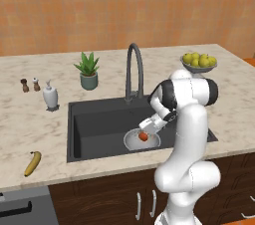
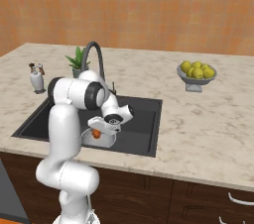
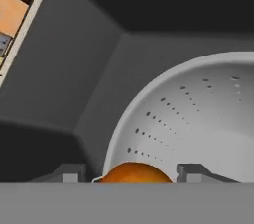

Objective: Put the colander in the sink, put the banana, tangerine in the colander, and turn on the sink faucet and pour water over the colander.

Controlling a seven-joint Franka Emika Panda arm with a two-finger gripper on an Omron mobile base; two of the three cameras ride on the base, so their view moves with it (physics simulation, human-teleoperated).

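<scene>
Holding a tangerine over the colander in the sink

Hanging low in the sink (image 1: 89,119), the hand (image 1: 149,128) pinches the tangerine (image 1: 143,136) between its fingers (image 3: 191,172), right above the colander (image 1: 130,142). In the hand view the orange fruit sits between the two tips with the colander's dotted inner wall behind it. The colander rests on the sink floor near the front wall, below the faucet (image 1: 133,69), which rises at the back edge. The banana (image 1: 33,163) lies on the surface left of the sink, well apart from it. Farther back stand a plant (image 1: 88,70), a white bottle (image 1: 50,95), two small shakers (image 1: 30,85) and a bowl of fruit (image 1: 198,61).
</scene>
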